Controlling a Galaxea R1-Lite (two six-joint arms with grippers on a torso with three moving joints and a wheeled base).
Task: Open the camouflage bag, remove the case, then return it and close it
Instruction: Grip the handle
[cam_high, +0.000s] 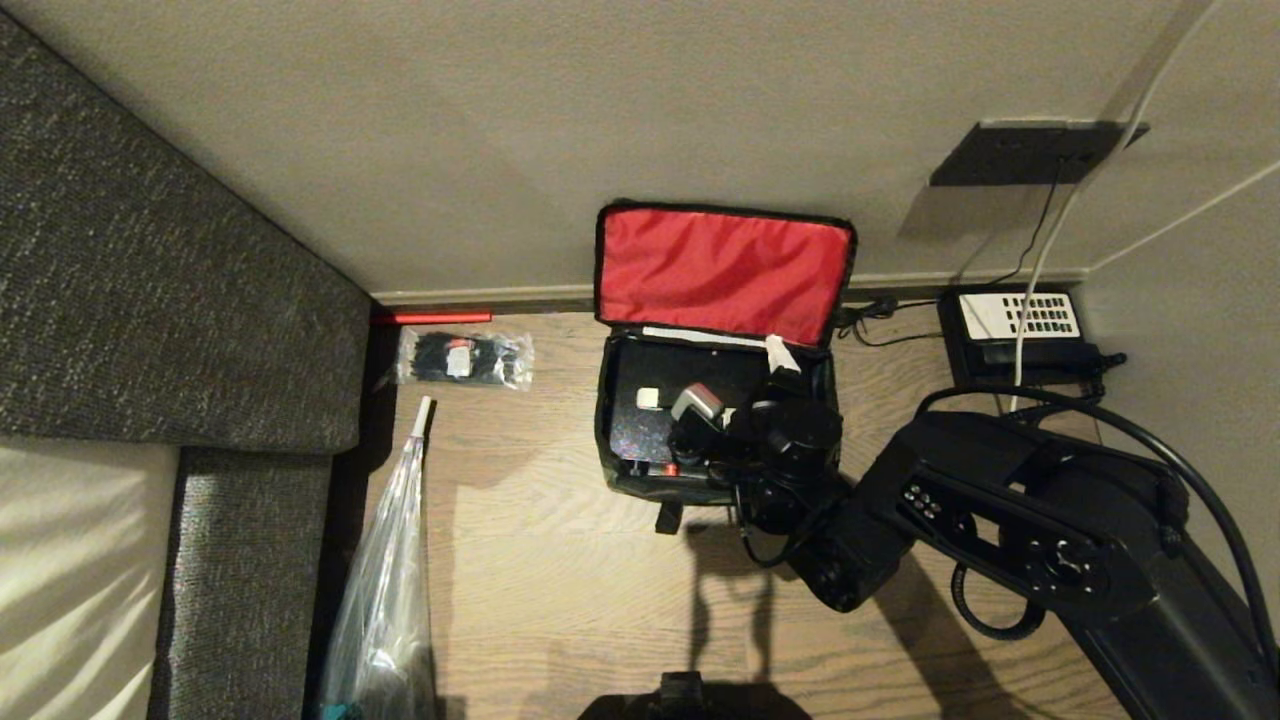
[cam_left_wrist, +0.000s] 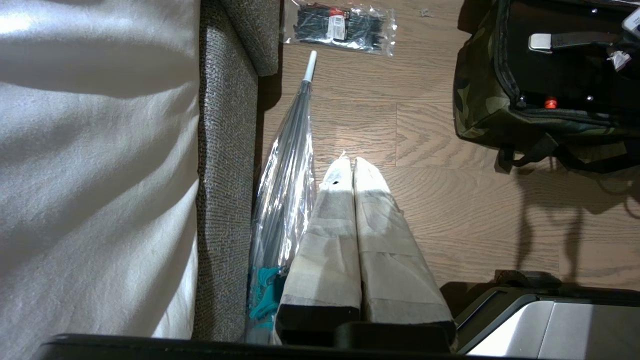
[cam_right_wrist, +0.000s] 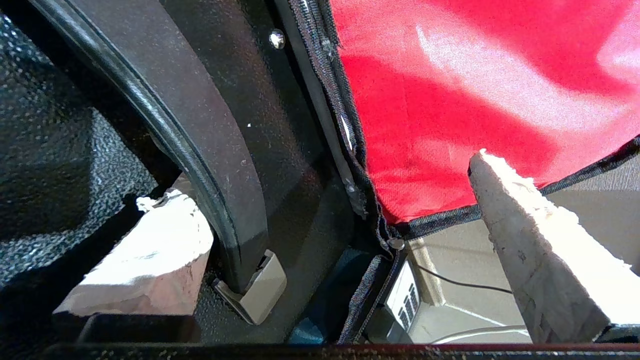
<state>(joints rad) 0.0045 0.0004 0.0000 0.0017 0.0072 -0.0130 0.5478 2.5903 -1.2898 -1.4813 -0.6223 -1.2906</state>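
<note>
**Right gripper poised over the case handle in the opened bag**

With the lid of the camouflage bag (cam_high: 716, 420) already thrown back so that its red lining faces the room, the step in hand looks like the removal of the case (cam_high: 650, 420), which lies flat inside the bag on the wooden floor (cam_high: 560, 580), close to the skirting at the far wall. The right gripper (cam_high: 745, 415) is down inside the bag's right half, and its jaws stand wide apart, holding nothing. In the right wrist view one taped finger (cam_right_wrist: 150, 260) sits beside the case's curved black carry handle (cam_right_wrist: 210, 165) and the other (cam_right_wrist: 530, 240) is out past the bag's rim, so the handle appears to lie between them but ungripped.

The next move, as I judge it, calls for closing the jaws squarely on that handle, then lifting straight up so the case clears the bag's walls without dragging the soft sides along.

The left gripper (cam_left_wrist: 352, 200) hangs parked above the floor near the sofa (cam_left_wrist: 225, 150), jaws pressed together and empty.

The red-and-white label on the packet of black ties (cam_high: 463, 359) is too small to read; no brand is legible.
</note>
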